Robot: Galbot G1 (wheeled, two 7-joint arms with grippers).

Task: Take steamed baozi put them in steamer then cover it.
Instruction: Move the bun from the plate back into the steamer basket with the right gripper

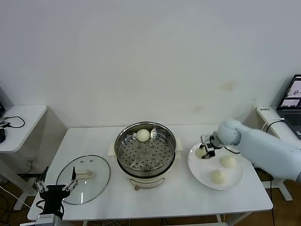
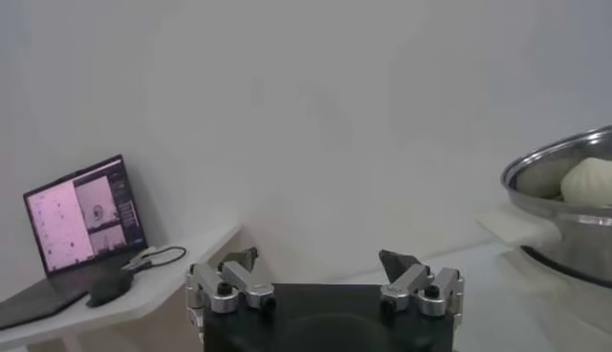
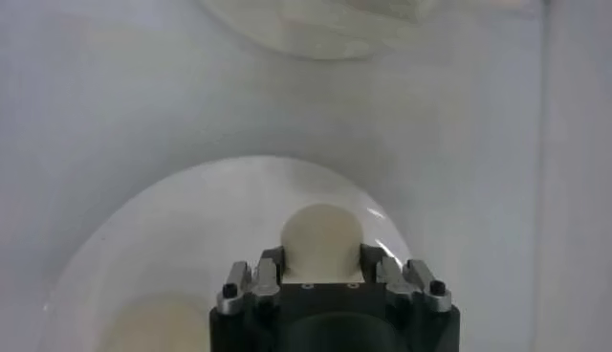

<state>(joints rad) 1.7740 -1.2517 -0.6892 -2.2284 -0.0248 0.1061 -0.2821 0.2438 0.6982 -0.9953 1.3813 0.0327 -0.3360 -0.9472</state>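
Observation:
The steamer (image 1: 146, 151) stands mid-table on its cream pot base, with one baozi (image 1: 143, 135) at the back of the basket. My right gripper (image 1: 205, 150) is over the far-left edge of the white plate (image 1: 199, 170), shut on a baozi (image 3: 322, 230); its fingers (image 3: 273, 263) press both sides. Two more baozi (image 1: 228, 161) (image 1: 217, 176) lie on the plate. The glass cover (image 1: 83, 179) lies flat on the table at the left. My left gripper (image 1: 56, 190) is parked open and empty at the table's front-left corner; its wrist view shows it (image 2: 318, 258) and the steamer (image 2: 564, 206).
A laptop (image 1: 294, 101) sits on a stand at the far right. A white side table (image 1: 19, 122) with cables stands at the left, and another laptop (image 2: 81, 215) shows in the left wrist view. The table's front edge (image 1: 150, 217) runs below the pot.

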